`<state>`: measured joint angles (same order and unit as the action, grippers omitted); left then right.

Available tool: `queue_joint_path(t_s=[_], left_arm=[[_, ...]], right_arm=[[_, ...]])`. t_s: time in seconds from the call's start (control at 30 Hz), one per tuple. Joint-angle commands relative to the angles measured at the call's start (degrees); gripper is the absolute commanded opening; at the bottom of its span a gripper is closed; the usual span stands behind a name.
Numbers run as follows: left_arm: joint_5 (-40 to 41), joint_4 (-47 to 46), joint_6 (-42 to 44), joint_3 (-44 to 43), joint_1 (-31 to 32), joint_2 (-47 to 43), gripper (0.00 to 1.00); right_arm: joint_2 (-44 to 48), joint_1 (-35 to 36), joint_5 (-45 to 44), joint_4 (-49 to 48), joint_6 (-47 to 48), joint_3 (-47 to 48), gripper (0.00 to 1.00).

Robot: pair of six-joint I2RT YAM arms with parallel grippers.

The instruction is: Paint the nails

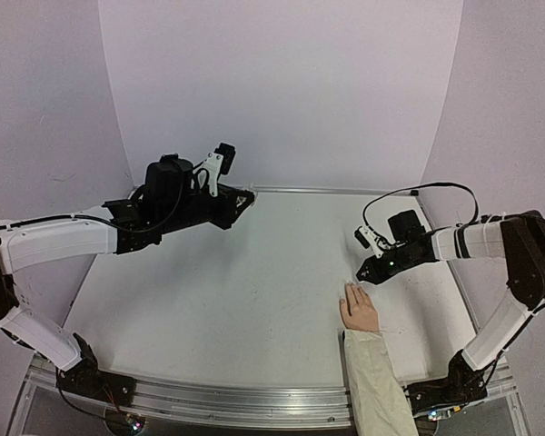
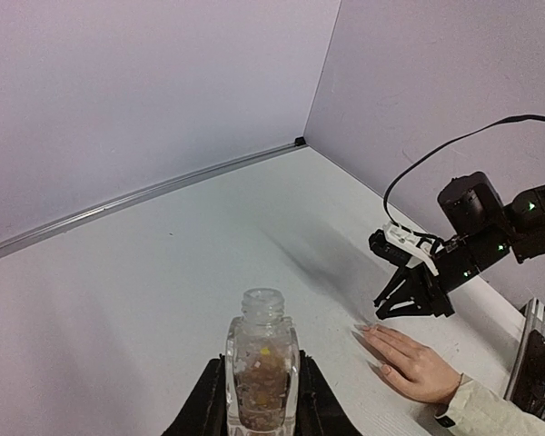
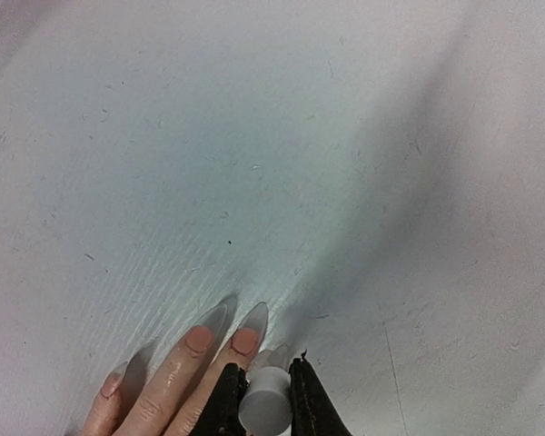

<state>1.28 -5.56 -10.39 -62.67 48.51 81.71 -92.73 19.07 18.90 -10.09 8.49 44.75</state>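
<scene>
A pale hand (image 1: pixel 359 312) with a cream sleeve (image 1: pixel 377 381) lies flat on the white table at the near right. Its nails (image 3: pixel 245 338) are long, clear-tipped and pink at the base. My right gripper (image 1: pixel 363 272) is shut on a white bottle cap (image 3: pixel 265 406), right above the fingertips; whatever hangs under the cap is hidden. My left gripper (image 2: pixel 262 404) is shut on an uncapped clear bottle (image 2: pixel 262 359) with brownish glittery contents and holds it upright at the back left, far from the hand (image 2: pixel 416 365). My right gripper also shows in the left wrist view (image 2: pixel 392 304).
The white table (image 1: pixel 236 291) is enclosed by pale lilac walls at the back and both sides. A metal rail (image 1: pixel 254 400) runs along the near edge. A black cable (image 1: pixel 418 193) loops above my right wrist.
</scene>
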Motion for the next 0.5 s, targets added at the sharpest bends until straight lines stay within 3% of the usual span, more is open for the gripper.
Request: queue_joint_path(t_s=[0.0, 0.47], left_arm=[[0.8, -1.6, 0.9, -2.9, -0.4, -0.4, 0.0], [0.7, -1.6, 1.1, -3.3, -0.8, 0.0, 0.0]], right_arm=[[-0.4, 0.4, -0.3, 0.5, -0.5, 1.7, 0.0], [-1.4, 0.6, -0.9, -1.0, -1.0, 1.7, 0.0]])
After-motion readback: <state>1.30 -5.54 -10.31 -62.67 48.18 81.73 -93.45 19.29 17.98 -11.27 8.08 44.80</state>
